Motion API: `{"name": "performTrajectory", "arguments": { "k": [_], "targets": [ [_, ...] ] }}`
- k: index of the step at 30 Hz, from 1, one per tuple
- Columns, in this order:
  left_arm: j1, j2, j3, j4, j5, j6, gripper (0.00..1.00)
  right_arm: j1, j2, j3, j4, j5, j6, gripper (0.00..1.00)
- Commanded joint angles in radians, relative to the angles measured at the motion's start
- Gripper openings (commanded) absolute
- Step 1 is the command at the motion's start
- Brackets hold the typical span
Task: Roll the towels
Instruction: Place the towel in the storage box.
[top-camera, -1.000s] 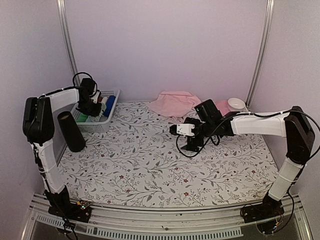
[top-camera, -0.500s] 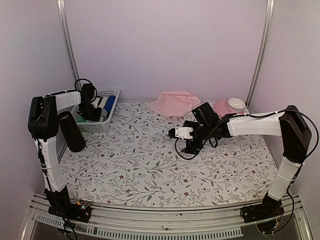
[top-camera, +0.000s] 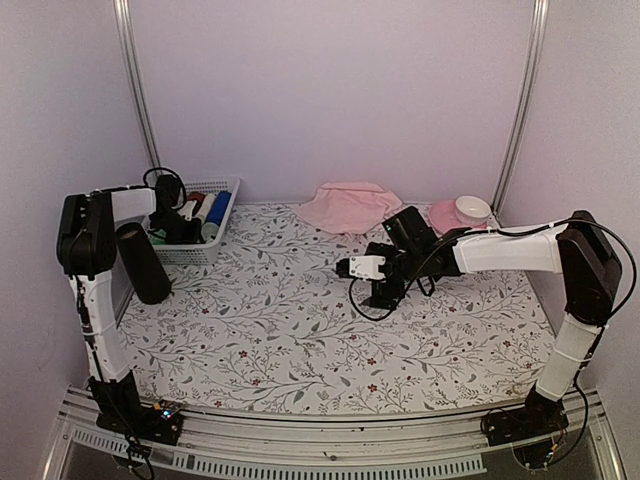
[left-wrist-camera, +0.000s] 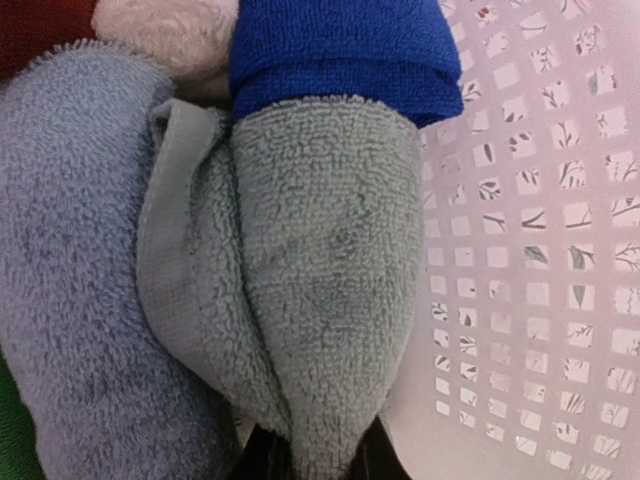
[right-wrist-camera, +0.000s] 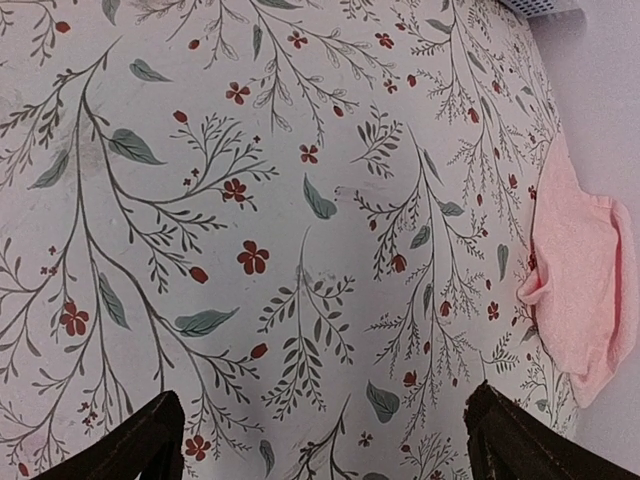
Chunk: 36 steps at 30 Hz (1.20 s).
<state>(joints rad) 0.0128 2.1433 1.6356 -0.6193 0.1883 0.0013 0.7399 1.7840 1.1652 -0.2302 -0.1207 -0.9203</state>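
Lilac walls close in a table under a floral tablecloth (top-camera: 300, 340), and from my seat the job looks nearly done. At the far left, my left gripper (left-wrist-camera: 315, 462) is down inside the white basket (top-camera: 228, 186), its jaws drawn nearly together on the tail end of the mint towel (left-wrist-camera: 320, 280). That towel reads more grey than green up close, so I take the colour with some caution. It is wound into a fat roll and lies against the basket's perforated wall, touching the blue cloth (left-wrist-camera: 340, 45) beyond it, with a white cloth (left-wrist-camera: 165, 30) and a dark red cloth (left-wrist-camera: 35, 25) further back. I judge that one rolled and all but stowed; all it needs is for me to let go and lift clear. The pink towel (top-camera: 346, 207) is the only one still to roll. It sits in a loose, rumpled heap at the far edge of the table, near the middle, unrolled and with neither gripper on it. My right gripper (right-wrist-camera: 330, 440) hangs over the tablecloth on the near side of it, jaws spread wide with nothing between them, the towel's edge showing at the right of the wrist view. Left to do: flatten the pink towel, roll it, and likely put it in the basket too. A pink saucer (top-camera: 443, 214) with a white cup (top-camera: 473, 207) sits at the far right, well out of the way.
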Motion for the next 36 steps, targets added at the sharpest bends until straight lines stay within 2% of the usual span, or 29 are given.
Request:
{"name": "performTrajectory", "arguments": {
  "k": [1,6,8,13,17,27,29,31,36],
  "targets": [
    [0.023,0.043,-0.026,-0.019,0.116,-0.023,0.00,0.006,0.007,-0.012,0.020,0.015,-0.005,0.99],
    [0.024,0.073,-0.022,-0.024,0.110,-0.040,0.02,0.008,0.006,-0.012,0.020,0.015,-0.006,0.99],
    [0.024,0.058,-0.025,-0.018,0.085,-0.048,0.21,0.008,0.007,-0.012,0.020,0.015,-0.006,0.99],
    [0.024,-0.003,-0.022,-0.017,0.020,-0.053,0.40,0.010,0.012,-0.013,0.020,0.017,-0.010,0.99],
    [0.023,-0.053,-0.023,-0.015,-0.015,-0.062,0.44,0.017,0.017,-0.013,0.020,0.019,-0.013,0.99],
    [0.007,-0.108,0.000,0.002,0.006,-0.066,0.51,0.029,0.032,-0.012,0.021,0.033,-0.018,0.99],
    [0.005,-0.109,0.006,-0.002,0.004,-0.070,0.52,0.029,0.032,-0.012,0.021,0.033,-0.018,0.99],
    [-0.002,-0.115,0.004,0.002,0.011,-0.070,0.48,0.030,0.032,-0.012,0.021,0.035,-0.018,0.99],
    [-0.035,-0.116,0.010,0.013,0.030,-0.045,0.22,0.032,0.036,-0.012,0.022,0.039,-0.018,0.99]
  ]
}}
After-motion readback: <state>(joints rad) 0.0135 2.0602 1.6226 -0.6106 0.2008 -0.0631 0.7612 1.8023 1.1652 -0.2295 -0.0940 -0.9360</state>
